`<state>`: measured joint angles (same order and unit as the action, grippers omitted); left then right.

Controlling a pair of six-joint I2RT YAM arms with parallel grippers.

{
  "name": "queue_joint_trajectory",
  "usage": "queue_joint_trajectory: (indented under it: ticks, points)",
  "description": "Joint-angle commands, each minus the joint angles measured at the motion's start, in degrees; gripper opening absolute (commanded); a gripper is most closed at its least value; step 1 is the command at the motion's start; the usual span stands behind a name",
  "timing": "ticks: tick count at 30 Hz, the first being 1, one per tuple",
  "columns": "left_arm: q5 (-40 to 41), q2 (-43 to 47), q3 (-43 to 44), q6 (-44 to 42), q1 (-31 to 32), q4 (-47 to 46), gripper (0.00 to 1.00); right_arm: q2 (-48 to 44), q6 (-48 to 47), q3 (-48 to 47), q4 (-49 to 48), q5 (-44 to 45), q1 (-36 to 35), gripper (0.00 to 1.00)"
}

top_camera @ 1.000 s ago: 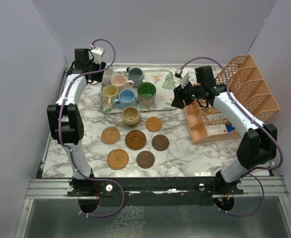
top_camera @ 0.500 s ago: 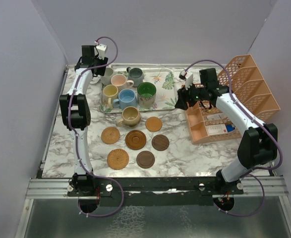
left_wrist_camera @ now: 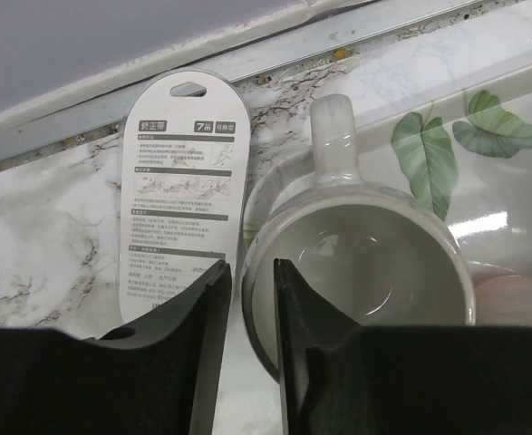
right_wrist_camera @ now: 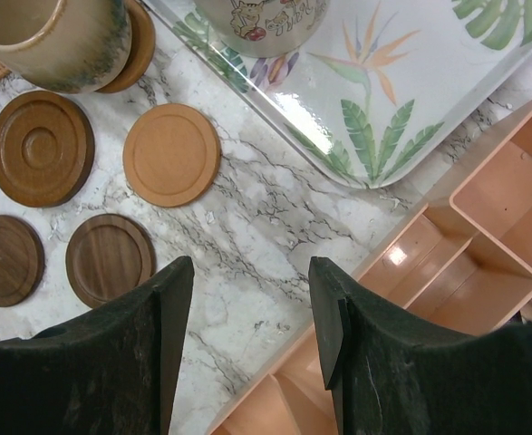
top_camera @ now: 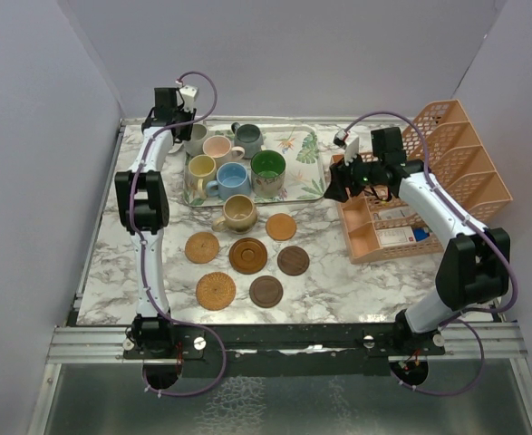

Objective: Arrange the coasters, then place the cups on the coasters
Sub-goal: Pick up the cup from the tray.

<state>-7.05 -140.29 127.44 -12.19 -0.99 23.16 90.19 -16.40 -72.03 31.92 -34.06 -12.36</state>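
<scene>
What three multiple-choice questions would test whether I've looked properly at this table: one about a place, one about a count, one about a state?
1. Where does the tan mug stand?
A. On a coaster in front of the leaf-patterned tray
B. On the tray
C. On the bare table

2. How many coasters lie bare, with no cup on them?
A. Three
B. Nine
C. Six

3. What is the right hand doing?
A. Gripping a coaster
B. Open, holding nothing
C. Gripping the tan mug

Answers:
1 A, a dark coaster peeks out beneath the mug, off the tray.
2 C, six discs show bare on the table.
3 B, its fingers stand apart with only table between them.
</scene>
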Motion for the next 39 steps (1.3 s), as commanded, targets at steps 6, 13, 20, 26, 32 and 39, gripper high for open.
queue_joint_trajectory:
  ticks: [6, 13, 20, 26, 32, 39]
  points:
    - [0.84, -0.83, 2.17, 1.86, 0.3, -1.92, 0.05, -1.68, -0.65, -1.24, -1.07, -2.79, 0.5, 0.55]
    - [5.29, 4.13, 1.97, 1.71, 0.29, -4.81, 0.0, 0.97, -0.93, -5.74, 0.98, -5.44, 0.46, 0.55]
    - [12.47, 15.88, -3.64, 3.78, 0.36, -8.68, 0.0, 2.02, 4.76, -9.38, -6.19, -5.32, 0.32, 0.55]
    - [14.22, 26.34, -9.46, 8.52, 2.23, -8.58, 0.0, 4.42, 10.95, -15.17, -12.97, -5.23, -1.06, 0.55]
    - [15.75, 36.14, -18.61, 16.18, 7.67, -10.28, 0.0, 8.35, 15.8, -23.55, -12.93, -1.71, -4.17, 0.55]
    - [25.42, 41.93, -25.27, 19.29, 20.4, -13.69, 0.0, 9.82, 17.49, -30.24, -10.38, 2.16, -8.38, 0.57]
